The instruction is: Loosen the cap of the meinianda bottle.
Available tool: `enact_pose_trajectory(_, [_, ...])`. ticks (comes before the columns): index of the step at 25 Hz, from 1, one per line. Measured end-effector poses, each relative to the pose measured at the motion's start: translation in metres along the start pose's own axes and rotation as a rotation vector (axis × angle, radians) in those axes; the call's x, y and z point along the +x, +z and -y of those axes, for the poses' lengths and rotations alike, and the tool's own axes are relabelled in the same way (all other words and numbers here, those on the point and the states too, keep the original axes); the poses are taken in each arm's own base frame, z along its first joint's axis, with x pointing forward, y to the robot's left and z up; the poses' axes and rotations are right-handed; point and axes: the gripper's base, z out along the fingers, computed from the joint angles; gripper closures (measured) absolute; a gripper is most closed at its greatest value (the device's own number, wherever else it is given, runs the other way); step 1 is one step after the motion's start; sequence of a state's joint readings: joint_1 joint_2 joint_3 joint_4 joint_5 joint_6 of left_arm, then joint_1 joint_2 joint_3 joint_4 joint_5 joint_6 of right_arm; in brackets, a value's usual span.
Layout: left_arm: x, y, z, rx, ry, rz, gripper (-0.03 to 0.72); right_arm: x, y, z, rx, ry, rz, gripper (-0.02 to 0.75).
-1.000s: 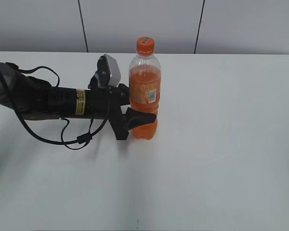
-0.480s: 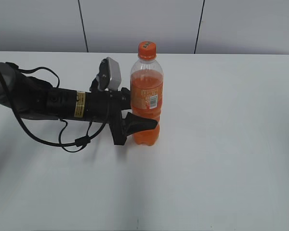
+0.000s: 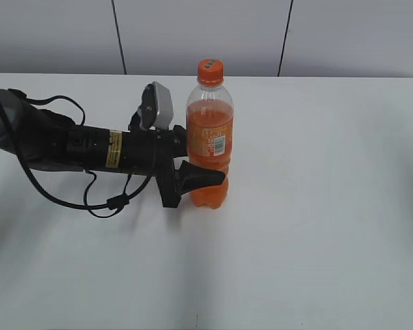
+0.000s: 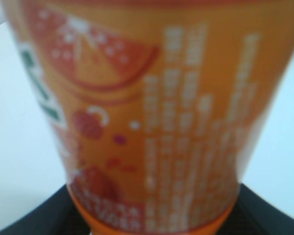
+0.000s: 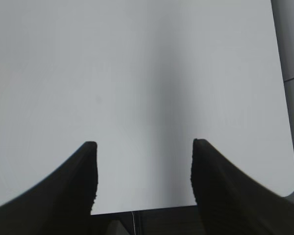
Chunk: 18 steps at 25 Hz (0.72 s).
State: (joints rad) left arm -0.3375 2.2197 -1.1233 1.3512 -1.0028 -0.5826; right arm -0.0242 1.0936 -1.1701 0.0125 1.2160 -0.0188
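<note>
1. Upright on the white surface point(image 3: 316, 227) stood the meinianda bottle point(image 3: 209, 137), left gripper point(image 3: 201, 177) clamped around its lower body.
2. Right gripper point(image 5: 143, 171) was spread, holding nothing.
3. Bottle likely heavyish, slick, squeezable; the small cap point(image 3: 210, 71) wants a firm side pinch.
</note>
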Motion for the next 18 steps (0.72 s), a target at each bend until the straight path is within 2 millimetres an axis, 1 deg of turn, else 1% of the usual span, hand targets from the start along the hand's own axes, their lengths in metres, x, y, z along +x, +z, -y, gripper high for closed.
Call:
enact_pose_trajectory(6, [0.000, 0.000, 0.000, 0.001, -0.001, 0.001, 0.279, -0.037, 0.011, -0.002, -0.028, 0.008, -0.005, 0.288])
enact_pose_trajectory(10, [0.000, 0.000, 0.000, 0.001, -0.014, 0.001, 0.279, -0.064, 0.025, -0.011, -0.047, -0.021, -0.017, 0.288])
enact_pose_trajectory(15, [0.000, 0.000, 0.000, 0.001, -0.019, 0.002, 0.279, -0.094, 0.051, -0.038, -0.094, -0.093, -0.050, 0.288])
enact_pose_trajectory(18, [0.000, 0.000, 0.000, 0.001, -0.019, 0.002, 0.279, -0.104, 0.068, -0.064, -0.138, -0.148, -0.079, 0.288])
